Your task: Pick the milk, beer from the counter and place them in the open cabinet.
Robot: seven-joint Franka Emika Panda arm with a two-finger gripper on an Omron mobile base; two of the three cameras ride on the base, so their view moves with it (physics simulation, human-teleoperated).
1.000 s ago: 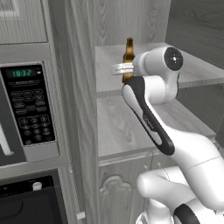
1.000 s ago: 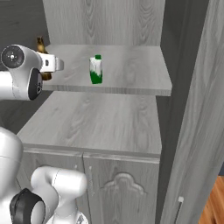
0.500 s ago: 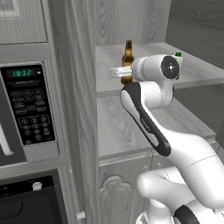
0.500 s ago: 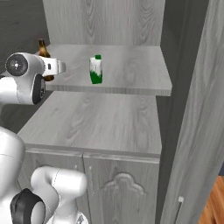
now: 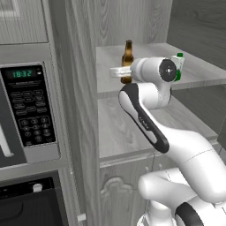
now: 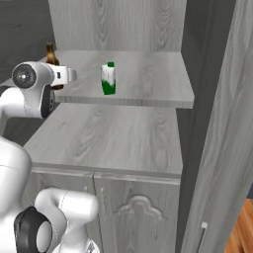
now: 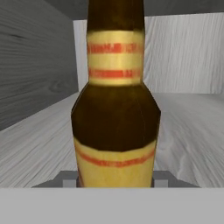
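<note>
On beer [image 7: 116, 109] — amber bands, red stripes, no legible writing.

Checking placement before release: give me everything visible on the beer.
The beer is a slim brown glass bottle with a long neck, dark cap and amber labels striped red on body and neck. It stands upright at the left end of the open cabinet upper shelf, apart from the milk. The gripper is shut on its lower body, a finger at each side. Whether its base touches the shelf cannot be told.
</note>
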